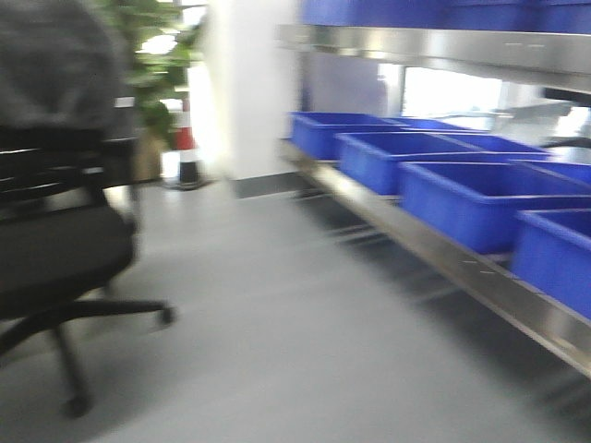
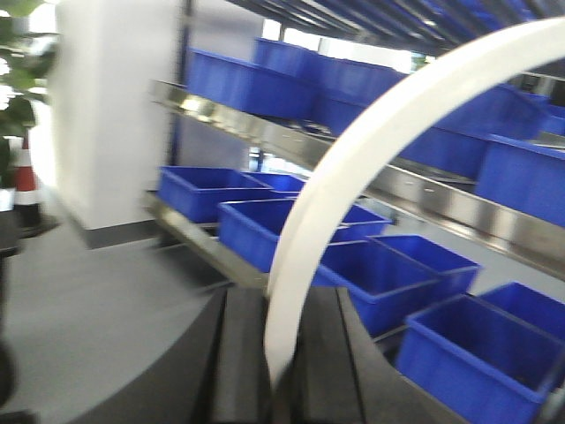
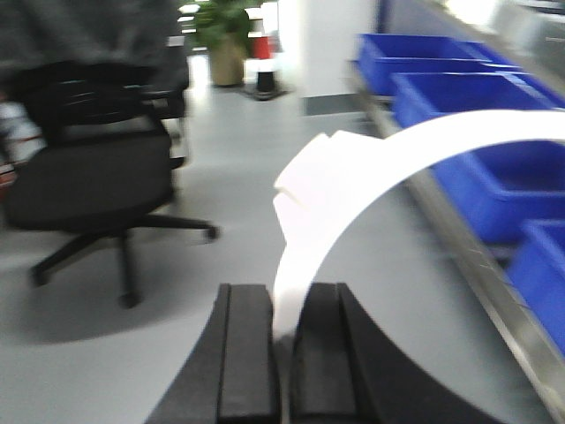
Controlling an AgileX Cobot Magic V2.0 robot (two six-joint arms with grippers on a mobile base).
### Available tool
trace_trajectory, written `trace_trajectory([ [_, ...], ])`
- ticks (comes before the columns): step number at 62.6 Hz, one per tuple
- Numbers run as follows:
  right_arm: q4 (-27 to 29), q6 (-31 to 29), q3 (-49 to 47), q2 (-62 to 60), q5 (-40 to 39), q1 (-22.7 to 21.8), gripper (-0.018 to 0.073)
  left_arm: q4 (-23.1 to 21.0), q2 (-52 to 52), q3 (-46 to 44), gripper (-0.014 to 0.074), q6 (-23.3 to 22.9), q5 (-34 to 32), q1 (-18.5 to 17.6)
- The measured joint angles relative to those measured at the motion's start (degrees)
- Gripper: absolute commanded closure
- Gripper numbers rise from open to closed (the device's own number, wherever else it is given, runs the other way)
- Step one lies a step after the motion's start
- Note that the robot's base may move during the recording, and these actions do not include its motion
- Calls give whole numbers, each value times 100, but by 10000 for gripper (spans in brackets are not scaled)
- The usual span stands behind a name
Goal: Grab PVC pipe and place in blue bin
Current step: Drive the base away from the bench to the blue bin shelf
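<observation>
In the left wrist view my left gripper (image 2: 279, 371) is shut on a curved white PVC pipe piece (image 2: 353, 168) that arcs up and to the right in front of blue bins (image 2: 371, 274). In the right wrist view my right gripper (image 3: 281, 340) is shut on another curved white PVC pipe piece (image 3: 371, 163) that arcs to the right over the grey floor. Several blue bins (image 1: 471, 198) stand in a row on a low metal shelf (image 1: 480, 277) at the right of the front view; neither gripper shows there.
A black office chair (image 1: 55, 249) stands at the left on the grey floor, also in the right wrist view (image 3: 88, 185). A white pillar (image 1: 249, 83), a traffic cone (image 1: 187, 148) and a plant are behind. An upper shelf (image 2: 291, 132) carries more blue bins.
</observation>
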Motion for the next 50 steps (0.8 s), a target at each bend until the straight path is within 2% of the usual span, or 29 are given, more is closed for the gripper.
trace_trajectory([
  [50, 0, 0, 0, 0, 0, 0, 720, 0, 0, 0, 707, 0, 0, 0],
])
